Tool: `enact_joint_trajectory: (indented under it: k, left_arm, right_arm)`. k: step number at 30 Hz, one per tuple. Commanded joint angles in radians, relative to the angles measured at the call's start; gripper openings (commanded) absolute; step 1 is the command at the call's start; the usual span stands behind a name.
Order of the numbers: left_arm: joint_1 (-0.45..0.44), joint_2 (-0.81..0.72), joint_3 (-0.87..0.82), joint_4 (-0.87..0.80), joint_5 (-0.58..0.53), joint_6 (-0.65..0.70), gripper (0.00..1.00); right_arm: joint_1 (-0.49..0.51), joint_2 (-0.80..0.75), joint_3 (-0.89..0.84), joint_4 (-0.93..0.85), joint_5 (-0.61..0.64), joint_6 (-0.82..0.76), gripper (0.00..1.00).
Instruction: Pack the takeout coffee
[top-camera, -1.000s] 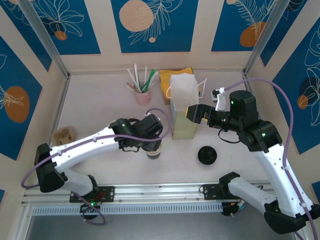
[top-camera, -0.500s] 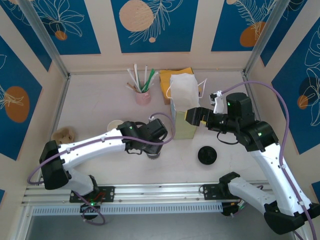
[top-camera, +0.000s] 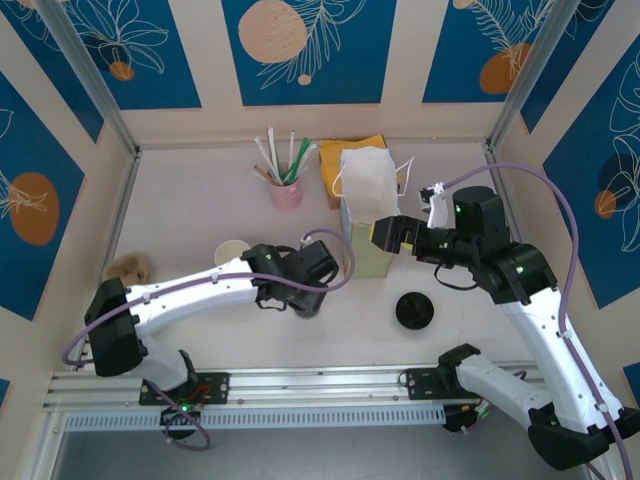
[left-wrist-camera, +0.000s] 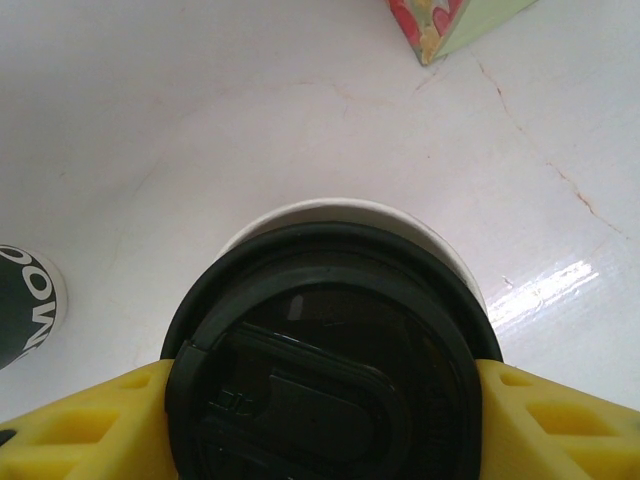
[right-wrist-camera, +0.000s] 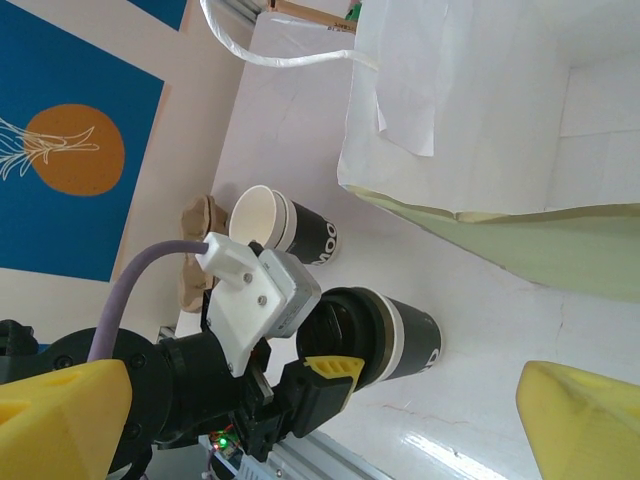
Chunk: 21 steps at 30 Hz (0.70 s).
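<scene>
As my arm resettles, left gripper clamps the lid over the takeout coffee (not yet ready to bag); right gripper gapes wide.

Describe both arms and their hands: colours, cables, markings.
Left arm and right arm: white links, black joints, small green lights, a purple cable looped along each. Left hand and right hand have blocky yellow fingers with square pockets. A white camera mount sits at each wrist.
</scene>
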Motion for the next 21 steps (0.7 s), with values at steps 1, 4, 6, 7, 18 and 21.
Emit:
enact_joint_trajectory:
  k: [1,4,6,7,18,21]
  left_arm:
    - [-0.011,0.016,-0.004,0.012,-0.013,-0.008,0.59]
    - [-0.011,0.023,0.0,0.013,-0.009,-0.004,0.59]
    - [-0.01,0.026,0.0,0.016,-0.005,-0.003,0.59]
    - [-0.01,0.027,0.0,0.018,-0.004,-0.002,0.59]
    - [-0.011,0.035,-0.014,0.018,-0.017,-0.004,0.6]
    - [-0.01,0.035,-0.01,0.019,-0.016,-0.003,0.6]
  right_arm:
    - [-0.005,-0.015,-0.011,-0.012,-0.025,-0.019,0.99]
    - [-0.006,-0.014,-0.011,-0.013,-0.025,-0.02,0.99]
    - [-0.006,-0.015,-0.013,-0.013,-0.025,-0.019,0.99]
    - [-0.006,-0.014,-0.013,-0.011,-0.026,-0.019,0.99]
    - [-0.009,-0.014,-0.023,-0.006,-0.033,-0.016,0.99]
    - [-0.009,-0.015,-0.023,-0.005,-0.036,-0.016,0.99]
